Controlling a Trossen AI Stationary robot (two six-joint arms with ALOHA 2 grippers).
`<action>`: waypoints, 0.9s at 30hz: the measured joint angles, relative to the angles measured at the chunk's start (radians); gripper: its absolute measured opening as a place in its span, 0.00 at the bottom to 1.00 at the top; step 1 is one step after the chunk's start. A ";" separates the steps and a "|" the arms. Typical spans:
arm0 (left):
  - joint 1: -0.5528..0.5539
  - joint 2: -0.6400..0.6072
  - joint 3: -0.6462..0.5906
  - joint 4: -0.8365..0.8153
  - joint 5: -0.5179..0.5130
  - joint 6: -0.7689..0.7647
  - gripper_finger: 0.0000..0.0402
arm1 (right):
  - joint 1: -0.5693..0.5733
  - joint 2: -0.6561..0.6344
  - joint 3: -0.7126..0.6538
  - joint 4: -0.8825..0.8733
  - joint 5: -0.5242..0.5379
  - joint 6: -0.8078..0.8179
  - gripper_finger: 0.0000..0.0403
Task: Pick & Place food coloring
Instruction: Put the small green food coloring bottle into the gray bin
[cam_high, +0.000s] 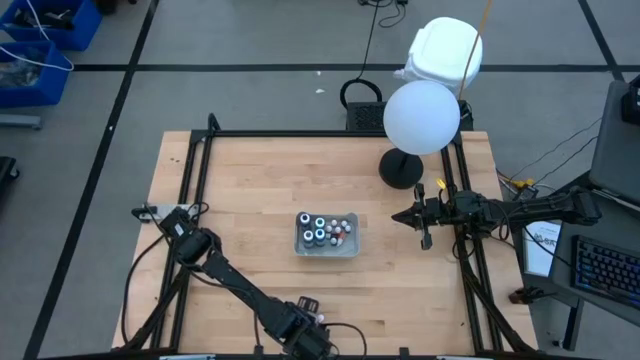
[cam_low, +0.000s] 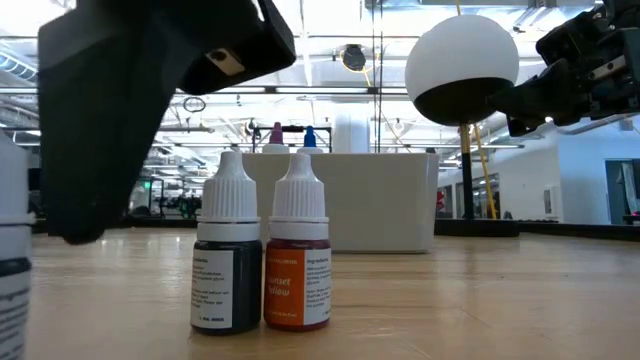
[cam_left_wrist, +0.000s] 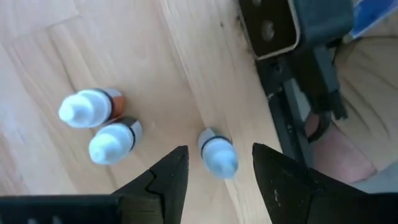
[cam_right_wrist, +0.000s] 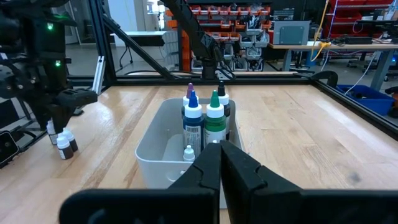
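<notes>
Left gripper (cam_left_wrist: 214, 180): jaws part open, holding nothing.
Food coloring bottle (cam_left_wrist: 219, 154): upright between its fingertips, untouched.
Right gripper (cam_right_wrist: 221, 165): closed, well apart.

The carrying surface is a light wooden table (cam_high: 250, 180) of pale planks, edged by a black metal frame (cam_high: 330, 133). Near its middle sits a grey plastic tray (cam_high: 327, 250) holding several small bottles, and at the far right stands the round black base (cam_high: 400, 168) of a lamp with a white globe. Three small food coloring bottles with white dropper caps stand directly on the wood near the front edge: a dark one (cam_low: 228, 262) touching an orange-labelled one (cam_low: 298, 262), and a third (cam_left_wrist: 217, 153) just beside them.
</notes>
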 joint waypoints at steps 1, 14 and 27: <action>-0.001 0.000 0.000 -0.006 -0.002 0.000 0.46 | 0.000 0.000 0.000 0.000 0.000 0.000 0.00; -0.003 0.000 0.000 -0.007 -0.041 0.002 0.46 | 0.000 0.000 0.000 0.000 0.000 0.000 0.00; -0.003 0.000 0.000 0.003 -0.045 0.010 0.14 | 0.000 0.000 0.000 0.000 0.000 0.000 0.00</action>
